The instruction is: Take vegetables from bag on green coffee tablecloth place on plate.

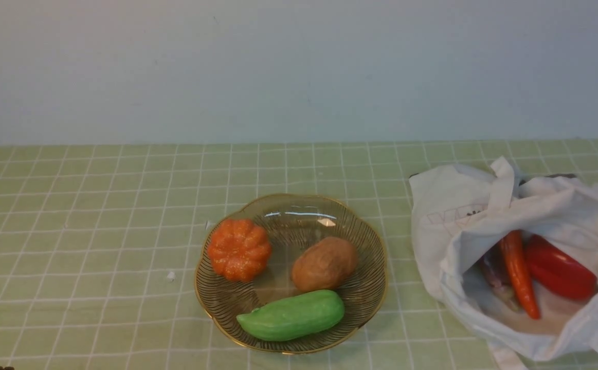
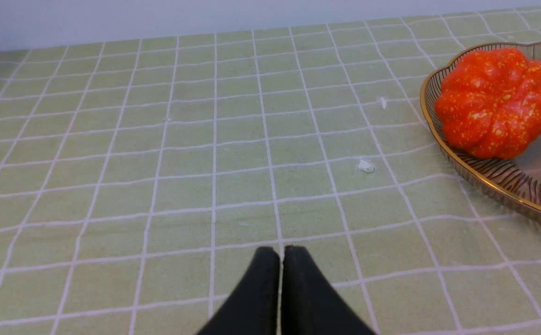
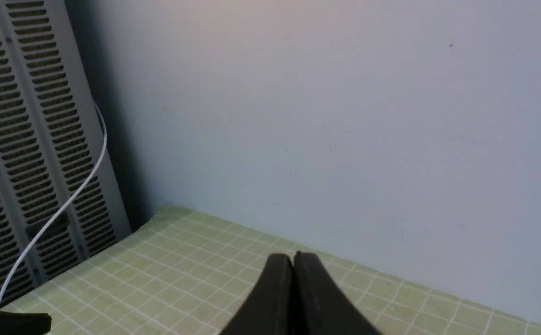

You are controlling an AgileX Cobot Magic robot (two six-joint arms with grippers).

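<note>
On the green coffee tablecloth the amber glass plate holds a green cucumber, an orange pumpkin and a brown potato. To its right lies the white bag, mouth open, with an orange carrot, a red pepper and a purple eggplant inside. Neither arm shows in the front view. My left gripper is shut and empty over bare cloth, left of the plate and pumpkin. My right gripper is shut and empty, facing the wall.
Two small white scraps lie on the cloth left of the plate. A pale wall runs behind the table. In the right wrist view a grey louvred panel with a white cable stands past the table's end.
</note>
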